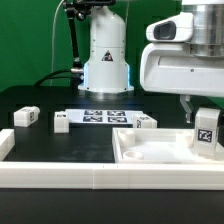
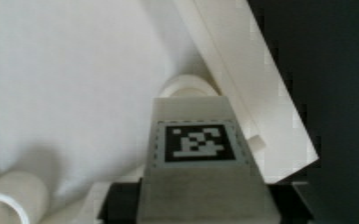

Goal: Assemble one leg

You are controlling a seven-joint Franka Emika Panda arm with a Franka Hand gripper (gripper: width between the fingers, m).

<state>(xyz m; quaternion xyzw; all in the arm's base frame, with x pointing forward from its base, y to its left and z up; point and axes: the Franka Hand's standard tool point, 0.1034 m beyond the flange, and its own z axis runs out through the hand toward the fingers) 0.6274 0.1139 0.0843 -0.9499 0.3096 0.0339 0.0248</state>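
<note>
the gripper (image 1: 204, 116) is closed on the leg (image 1: 206, 134) and holds it upright, over the big white panel (image 1: 150, 152) at the exterior view's right. the panel's raised rim (image 2: 247, 80) is just beside the leg. three other legs (image 1: 62, 122) lie well apart on the black table (image 1: 40, 142).

White rounded arm (image 1: 180, 60), blue-lit base ring (image 1: 106, 88), black cable (image 1: 72, 40), dark-fingered tool (image 1: 203, 125).

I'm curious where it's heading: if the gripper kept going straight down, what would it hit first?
Probably the panel. The gripper holds a leg over it, near the rim, so the leg would land there first. The gap left is hard to judge.
</note>
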